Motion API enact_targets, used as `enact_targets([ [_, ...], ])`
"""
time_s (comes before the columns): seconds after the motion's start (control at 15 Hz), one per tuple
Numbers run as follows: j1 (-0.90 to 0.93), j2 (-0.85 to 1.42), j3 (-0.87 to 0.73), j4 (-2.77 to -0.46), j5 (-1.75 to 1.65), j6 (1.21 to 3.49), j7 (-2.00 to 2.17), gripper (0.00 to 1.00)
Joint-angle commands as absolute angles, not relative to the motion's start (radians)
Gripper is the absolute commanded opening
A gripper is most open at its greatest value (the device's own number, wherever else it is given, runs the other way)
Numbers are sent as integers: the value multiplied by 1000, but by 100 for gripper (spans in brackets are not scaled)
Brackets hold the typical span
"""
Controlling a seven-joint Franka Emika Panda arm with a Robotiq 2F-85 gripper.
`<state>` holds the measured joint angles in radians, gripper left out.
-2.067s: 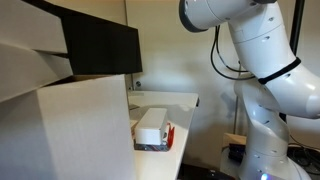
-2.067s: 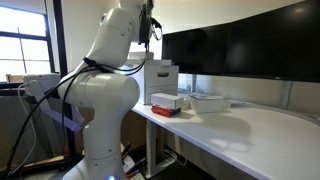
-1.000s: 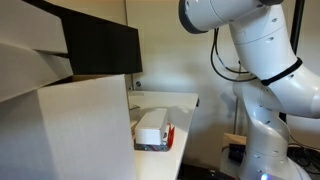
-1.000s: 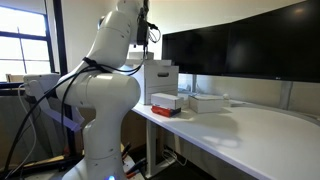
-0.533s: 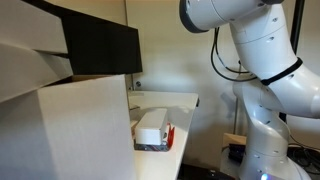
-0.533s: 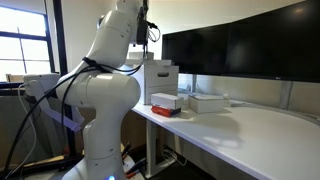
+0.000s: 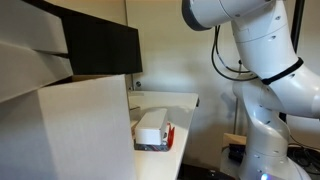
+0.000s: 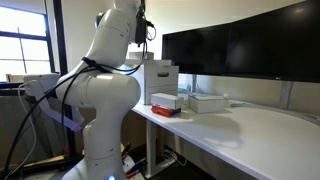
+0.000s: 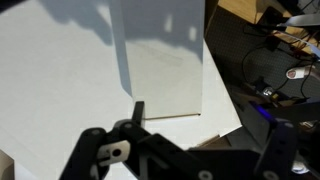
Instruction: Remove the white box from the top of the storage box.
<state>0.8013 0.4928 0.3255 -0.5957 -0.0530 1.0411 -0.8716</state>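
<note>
High over the desk (image 8: 250, 125) hangs the Panda arm (image 7: 262, 50), the biggest thing in play, and it is well apart from its target. Beside it looms the huge pale cardboard carton (image 7: 75, 130), not part of this job. Down near the desk's edge sits the storage box (image 8: 163, 111), red sides showing, and right on top of it, flat and square to it, lies the white box (image 8: 166, 100). So nothing is done yet: the descent, the grasp, the lift-off and the set-down all look to be left. The white box lies flat, top face up, and in an exterior view (image 7: 150, 126) its long axis runs along the desk edge, away from the camera, in line with the container beneath. Smallest of all, the gripper (image 9: 190, 160): in the wrist view its jaws look spread wide, holding nothing
</note>
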Motion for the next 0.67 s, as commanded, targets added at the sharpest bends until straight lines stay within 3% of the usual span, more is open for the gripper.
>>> enact_targets([
  [0.0, 803, 496, 316, -608, -69, 1056, -862, 100],
  [0.6, 792, 512, 279, -622, -55, 1100, -820, 100],
])
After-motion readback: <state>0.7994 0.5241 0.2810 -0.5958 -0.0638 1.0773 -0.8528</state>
